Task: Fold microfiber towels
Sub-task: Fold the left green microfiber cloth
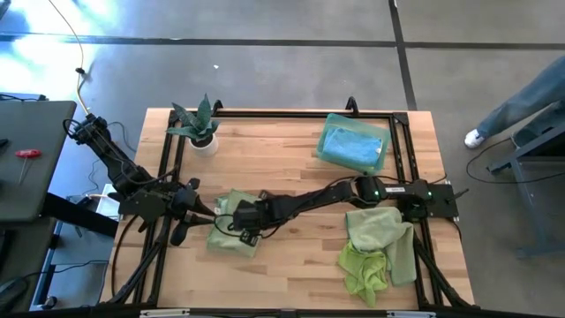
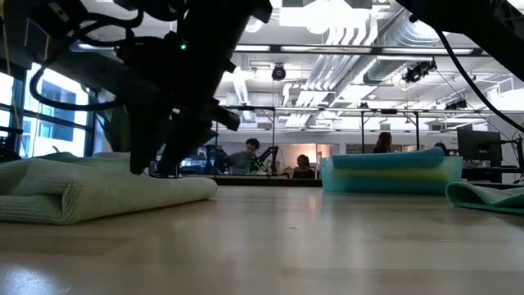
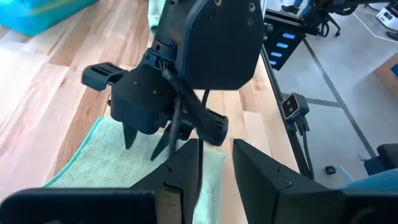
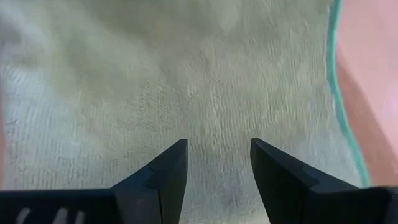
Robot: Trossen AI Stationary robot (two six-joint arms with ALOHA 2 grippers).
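A pale mint-green towel (image 1: 231, 240) with a teal hem lies folded on the table's near left part. Its rounded fold shows in the low view (image 2: 74, 197). My right gripper (image 1: 240, 225) reaches across the table to the towel's middle (image 4: 186, 74), with its fingers pointing down (image 3: 143, 146). My left gripper (image 1: 187, 216) is open at the towel's left edge, over it (image 3: 216, 155), facing my right gripper. My right gripper points its fingertips straight down at the top face of the folded towel (image 4: 217, 106). I cannot tell whether they touch it. My left gripper is over the towel's edge (image 3: 208, 180). I cannot tell whether it touches.
A light blue bin (image 1: 353, 146) with blue towels stands at the far right. A heap of lime and sage green towels (image 1: 378, 247) lies at the near right. A spiky plant in a white pot (image 1: 201, 131) stands at the far left. Black frame rails (image 1: 300, 113) border the table.
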